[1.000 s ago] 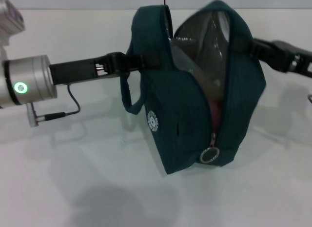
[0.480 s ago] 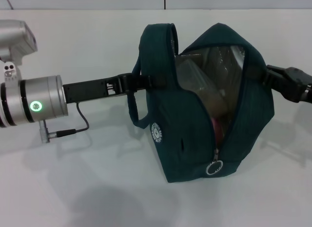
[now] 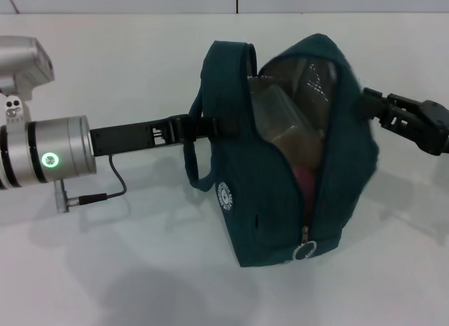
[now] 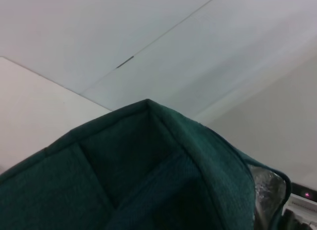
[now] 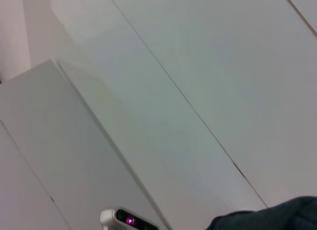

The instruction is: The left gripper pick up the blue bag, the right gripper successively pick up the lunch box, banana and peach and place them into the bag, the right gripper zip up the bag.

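From the head camera, the blue bag [image 3: 280, 165] stands on the white table [image 3: 140, 270], its mouth wide open toward the near side. The left gripper [image 3: 200, 125] reaches in from the left and is closed on the bag's left side wall, holding that side up. Inside, the clear lunch box [image 3: 280, 116] leans against the foil lining, and a patch of pink lower down looks like the peach [image 3: 303, 182]. The banana cannot be made out. The zipper pull [image 3: 303, 252] sits at the bottom of the near seam, so the zip is undone. The right gripper [image 3: 368, 105] is at the bag's right edge near the top; whether its claw is open or closed cannot be told.

The left wrist camera shows only a fold of the bag's green fabric close up, with a sliver of foil lining [image 4: 267, 183] at one edge.

The right wrist camera shows mostly pale wall, with a corner of dark bag fabric in view.

Judging by this, packing is largely done and the zipping remains.
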Tool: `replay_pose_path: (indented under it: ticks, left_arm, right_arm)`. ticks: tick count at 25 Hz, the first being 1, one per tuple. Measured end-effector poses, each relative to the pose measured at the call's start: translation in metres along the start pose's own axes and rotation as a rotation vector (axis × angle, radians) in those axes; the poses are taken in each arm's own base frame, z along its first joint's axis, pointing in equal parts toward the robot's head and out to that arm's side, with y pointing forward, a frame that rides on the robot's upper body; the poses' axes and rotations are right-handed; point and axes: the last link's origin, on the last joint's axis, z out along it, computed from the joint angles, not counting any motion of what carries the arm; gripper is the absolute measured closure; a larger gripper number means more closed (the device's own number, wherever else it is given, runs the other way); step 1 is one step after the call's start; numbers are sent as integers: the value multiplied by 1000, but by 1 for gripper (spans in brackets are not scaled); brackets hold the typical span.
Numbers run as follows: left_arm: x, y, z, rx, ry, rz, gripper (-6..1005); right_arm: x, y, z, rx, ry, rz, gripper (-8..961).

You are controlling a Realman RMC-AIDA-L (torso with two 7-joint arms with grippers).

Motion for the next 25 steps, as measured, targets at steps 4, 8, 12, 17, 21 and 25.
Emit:
replay_pose_path:
  ticks: [4, 8, 12, 17, 21, 25]
  left_arm:
    - [-1, 0, 0, 1, -6, 2, 961]
    - [-1, 0, -1, 1, -5, 5, 961]
    - [-1, 0, 0, 0, -3, 5, 961]
    - [-1, -1, -1, 7, 1, 4, 961]
    - [-1, -1, 0, 7, 0, 5, 961]
    - [-1, -1, 0, 7, 0, 6, 961]
  right_arm:
    - [0, 0, -4, 9, -8, -13, 634]
    - [-1, 4, -11, -13, -34, -40, 474]
    - [6, 16, -18, -80, -39, -101, 379]
    - [35, 33, -27, -177, 7, -277, 261]
    - [59, 44, -38, -198, -14, -347, 194]
    - [75, 51, -47, -188, -12, -386, 161]
